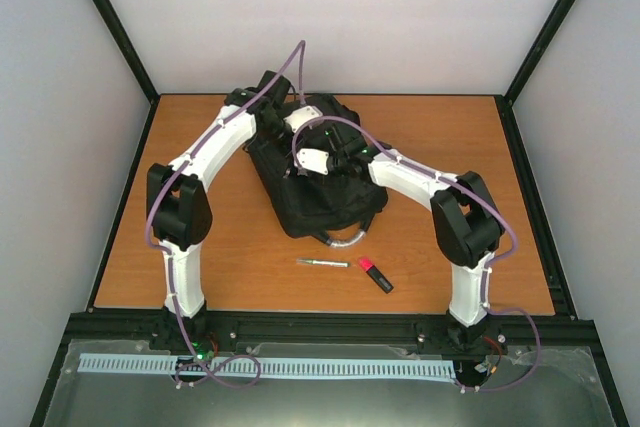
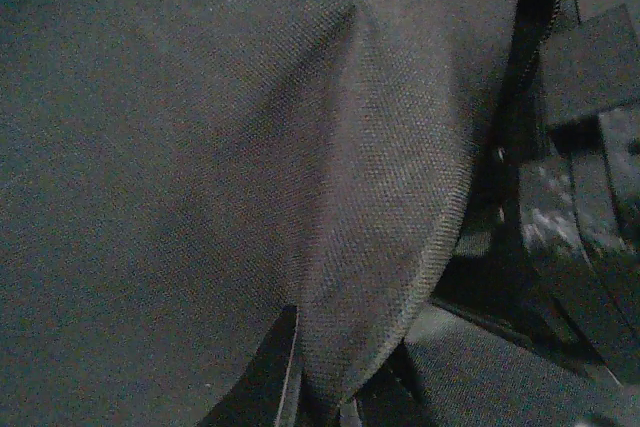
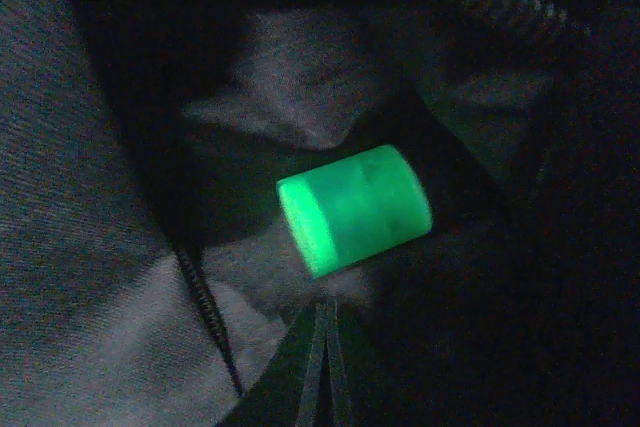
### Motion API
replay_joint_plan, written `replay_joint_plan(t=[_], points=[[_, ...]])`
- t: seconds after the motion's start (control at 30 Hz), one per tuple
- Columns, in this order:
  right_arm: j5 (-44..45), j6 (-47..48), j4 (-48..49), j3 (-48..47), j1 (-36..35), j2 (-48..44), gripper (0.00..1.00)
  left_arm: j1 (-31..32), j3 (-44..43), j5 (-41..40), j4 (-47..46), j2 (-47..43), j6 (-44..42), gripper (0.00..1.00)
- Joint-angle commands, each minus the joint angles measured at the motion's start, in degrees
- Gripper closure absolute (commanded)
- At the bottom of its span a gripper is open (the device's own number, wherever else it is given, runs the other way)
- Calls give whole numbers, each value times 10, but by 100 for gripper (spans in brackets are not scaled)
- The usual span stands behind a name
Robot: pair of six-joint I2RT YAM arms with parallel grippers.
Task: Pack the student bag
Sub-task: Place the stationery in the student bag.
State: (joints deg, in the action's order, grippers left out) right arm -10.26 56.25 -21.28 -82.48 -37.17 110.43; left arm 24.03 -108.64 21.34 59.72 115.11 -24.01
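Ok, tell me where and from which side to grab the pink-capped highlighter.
Take the highlighter at the middle of its black barrel, ideally straight down from above, fingers closing across its width. It lies flat and diagonal on the table in front of the student bag, clear of the pen, both long sides open.

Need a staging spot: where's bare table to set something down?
Bare table: far-right corner beyond the right arm; left strip outside the left arm; near-left, between left arm and pen. Crowded: centre, where both arms meet over the bag, and just in front of it, with pen and highlighter.
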Motion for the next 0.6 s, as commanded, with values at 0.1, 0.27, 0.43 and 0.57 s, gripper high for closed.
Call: replay_joint_plan(t=[0.1,0.27,0.43,0.57], points=[[43,-57,35,-35,2,17,94,1,-8,47,5,-42,-7,99],[23,-73,19,-6,2,-29,91,0,-7,45,4,-42,-7,99],[-14,-86,-24,21,2,-84,82,1,-2,44,4,-41,-7,99],[-40,-67,-73,51,2,-133,68,1,0,43,4,-43,-4,99]])
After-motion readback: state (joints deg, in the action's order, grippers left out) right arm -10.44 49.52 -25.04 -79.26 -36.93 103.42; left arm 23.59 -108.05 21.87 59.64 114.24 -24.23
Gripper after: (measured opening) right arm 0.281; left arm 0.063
